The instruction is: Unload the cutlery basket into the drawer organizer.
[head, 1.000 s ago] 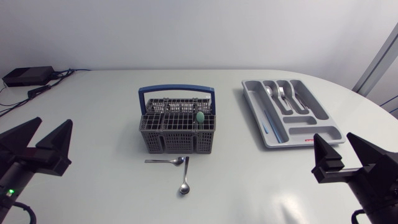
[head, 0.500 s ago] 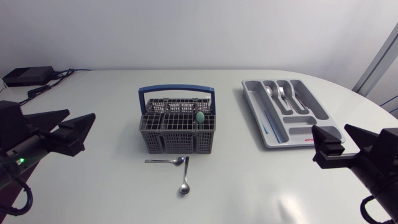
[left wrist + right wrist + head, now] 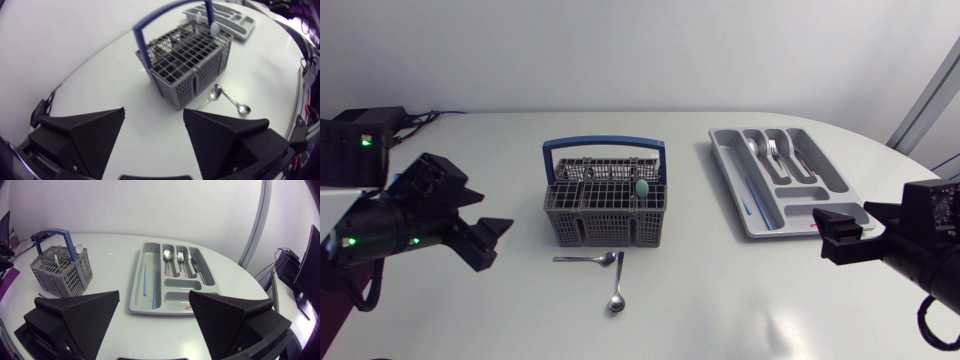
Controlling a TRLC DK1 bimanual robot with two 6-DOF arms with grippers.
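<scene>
Basket (image 3: 605, 215) sits mid-table, blue handle upright; organizer (image 3: 827, 172) at its 3 o'clock, well apart. We note two spoons (image 3: 617, 288) on the table at the basket's 6 o'clock. Left gripper (image 3: 154, 112) at the basket's 8 o'clock, fingers spread; right gripper (image 3: 154, 294) at the organizer's 5 o'clock, likewise spread.

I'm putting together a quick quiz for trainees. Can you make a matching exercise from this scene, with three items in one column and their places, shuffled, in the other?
Items:
1. two spoons
2. green-tipped utensil
3. thin blue stick

Places:
A. in the drawer organizer's long compartment
B. standing in the cutlery basket
C. lying on the table in front of the basket

Pairs: 1-C, 2-B, 3-A
</scene>
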